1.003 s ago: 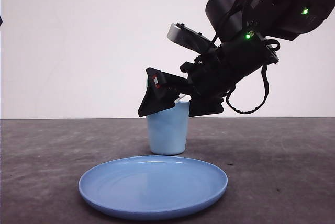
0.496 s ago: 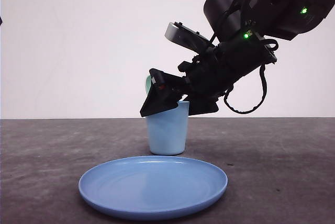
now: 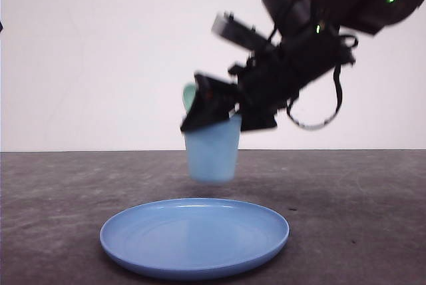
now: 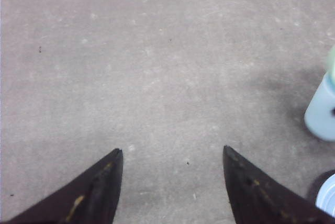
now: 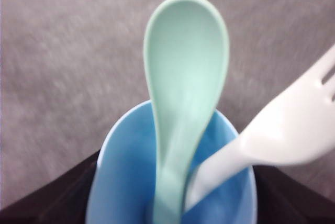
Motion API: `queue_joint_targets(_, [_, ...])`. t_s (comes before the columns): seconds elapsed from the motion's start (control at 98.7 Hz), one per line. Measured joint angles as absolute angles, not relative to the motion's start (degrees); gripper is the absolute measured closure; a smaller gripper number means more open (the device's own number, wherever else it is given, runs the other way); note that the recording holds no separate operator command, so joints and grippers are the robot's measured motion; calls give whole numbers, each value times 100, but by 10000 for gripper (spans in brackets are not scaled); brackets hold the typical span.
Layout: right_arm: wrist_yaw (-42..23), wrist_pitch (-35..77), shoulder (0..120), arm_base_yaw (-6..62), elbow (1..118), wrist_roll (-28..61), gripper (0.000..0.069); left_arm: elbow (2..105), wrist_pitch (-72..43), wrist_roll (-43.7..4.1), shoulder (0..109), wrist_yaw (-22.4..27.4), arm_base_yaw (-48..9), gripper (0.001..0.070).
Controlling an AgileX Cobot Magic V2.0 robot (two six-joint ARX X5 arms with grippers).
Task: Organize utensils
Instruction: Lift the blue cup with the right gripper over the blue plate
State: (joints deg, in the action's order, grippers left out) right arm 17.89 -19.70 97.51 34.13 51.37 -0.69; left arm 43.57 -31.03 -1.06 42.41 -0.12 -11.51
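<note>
Mint-green plastic spoon (image 5: 184, 93) upright in light blue cup (image 5: 125, 182), oval bowl up and well above the rim, handle down inside. Small white plastic fork (image 5: 282, 130) in the same cup, just beside the spoon, handle down, tines leaning out over the rim; tine count not readable. Front view: cup (image 3: 212, 155) blurred and lifted clear of the grey table (image 3: 60, 198), a strip of table visible under its base, green spoon bowl (image 3: 190, 96) poking up above the rim. Right gripper (image 3: 223, 120) clamped on the cup at its rim, black fingers on either side of it; right wrist view confirms dark fingers (image 5: 52, 198) flanking the cup wall. Round blue plate (image 3: 194, 237) flat on the table, in front of and below the cup, bare, not touching it. Left gripper (image 4: 172, 156) spread apart, hovering over bare table, nothing between its two dark fingers (image 4: 97, 192); cup (image 4: 322, 111) well off to one side of it, slightly blurred, with a sliver of plate rim (image 4: 327, 198) nearby.
</note>
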Motion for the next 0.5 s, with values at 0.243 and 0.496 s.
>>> queue_joint_targets(0.243, [1780,-982,8840,3533,5137,-89,256,4357,-3092,-104,4241,-32,-1151,352])
queue_joint_targets(0.496, [1288,-152,7854,4005,5107,-89,256,4357,-3074,-104,4241,-134,-1151,352])
